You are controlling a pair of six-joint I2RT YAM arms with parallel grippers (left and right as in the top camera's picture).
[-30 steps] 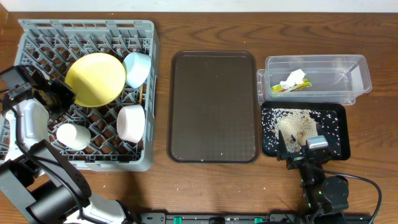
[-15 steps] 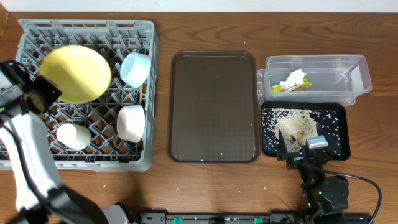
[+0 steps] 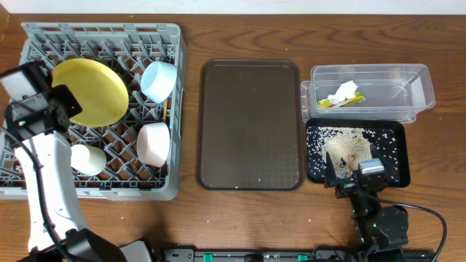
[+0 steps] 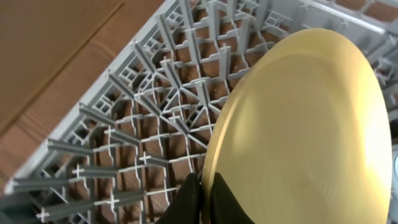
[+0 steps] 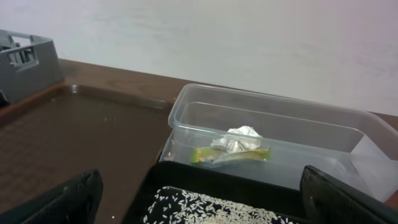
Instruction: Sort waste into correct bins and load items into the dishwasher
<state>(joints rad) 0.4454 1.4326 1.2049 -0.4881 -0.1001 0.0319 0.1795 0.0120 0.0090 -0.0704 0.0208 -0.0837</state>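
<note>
Left gripper (image 4: pixel 202 193) pinches plate (image 3: pixel 87 91) rim; plate tilted above rack (image 3: pixel 109 33) back-left corner. Thin edge grip may slip, or plate may clip pegs or blue bowl (image 3: pixel 159 80). Right gripper (image 3: pixel 353 169) spread wide over black tray (image 3: pixel 402 156).
</note>
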